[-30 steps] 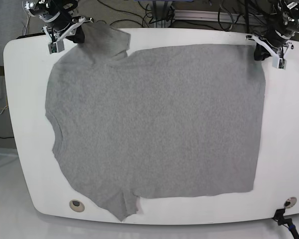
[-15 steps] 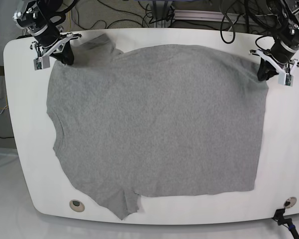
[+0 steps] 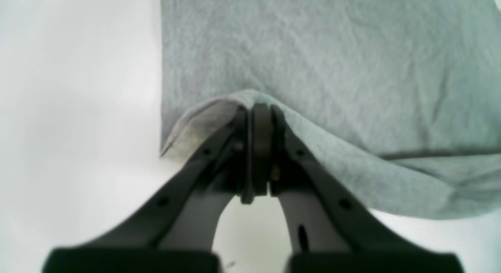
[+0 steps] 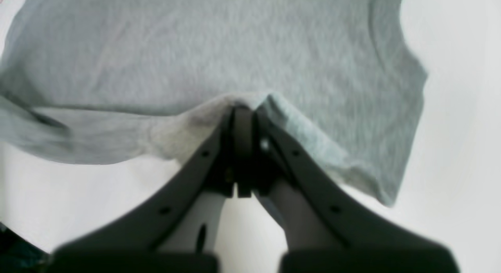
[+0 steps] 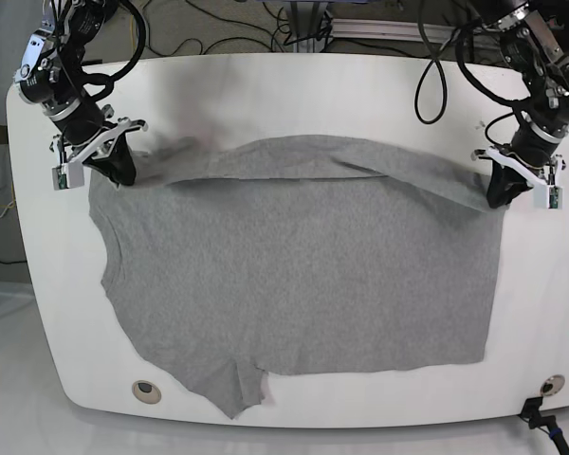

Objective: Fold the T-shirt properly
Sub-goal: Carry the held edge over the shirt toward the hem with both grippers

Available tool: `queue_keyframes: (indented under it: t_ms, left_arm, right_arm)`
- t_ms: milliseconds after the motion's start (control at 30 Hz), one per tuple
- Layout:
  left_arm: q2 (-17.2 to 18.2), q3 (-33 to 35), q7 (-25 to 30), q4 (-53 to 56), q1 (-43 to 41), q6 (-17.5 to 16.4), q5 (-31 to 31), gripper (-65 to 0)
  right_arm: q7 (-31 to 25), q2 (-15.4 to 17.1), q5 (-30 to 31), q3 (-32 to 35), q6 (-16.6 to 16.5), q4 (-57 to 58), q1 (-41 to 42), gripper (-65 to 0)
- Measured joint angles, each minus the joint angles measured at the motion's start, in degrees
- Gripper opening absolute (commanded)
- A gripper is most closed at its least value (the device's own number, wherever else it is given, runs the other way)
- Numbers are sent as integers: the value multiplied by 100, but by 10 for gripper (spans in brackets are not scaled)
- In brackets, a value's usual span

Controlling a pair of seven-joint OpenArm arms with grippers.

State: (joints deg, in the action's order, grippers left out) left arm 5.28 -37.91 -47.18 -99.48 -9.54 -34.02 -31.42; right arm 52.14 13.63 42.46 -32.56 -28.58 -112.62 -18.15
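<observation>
Two black pincers pinch the grey cotton T-shirt (image 5: 303, 275) by its far edge, lifted and doubled toward the near side: the left gripper (image 5: 502, 190) at one corner, the right gripper (image 5: 114, 168) at the other. It lies on a white rounded table (image 5: 294, 95); black cables (image 5: 266, 24) trail behind. No readable writing shows.
</observation>
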Motion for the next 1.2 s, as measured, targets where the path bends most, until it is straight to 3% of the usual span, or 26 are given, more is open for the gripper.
queue_keyframes:
  t_ms: [67,267,467,667,767,867,1033,1200]
  left_arm:
    - [2,-9,2,286,127,216,46,-650]
    - [2,4,9,826,588,232,24,-650]
    - [31,286,4,1561,951,247,92,-650]
    - [52,291,4,1982,1493,249,732,-650]
    - [39,291,11,2197,1714,232,876,-650]
    - [35,293,20,2468,1930,229,1117,-650]
    - [31,282,46,2767,2310,229,1515,-650]
    - [33,278,439,2782,2450,234,1834,-650]
  right_arm:
    - [39,17,-17,-4,2,155,190,-650]
    - [39,35,-24,83,4,938,778,-650]
    - [31,-46,-658,321,-33,1412,1416,-650]
    - [50,-28,-761,345,-22,2009,2004,-650]
    - [9,144,-754,605,-15,2398,2260,-650]
    - [-334,192,-763,844,4,2691,2343,-650]
    - [-391,164,-774,994,4,3180,2723,-650]
    - [-509,129,-1700,986,-26,3335,3018,-650]
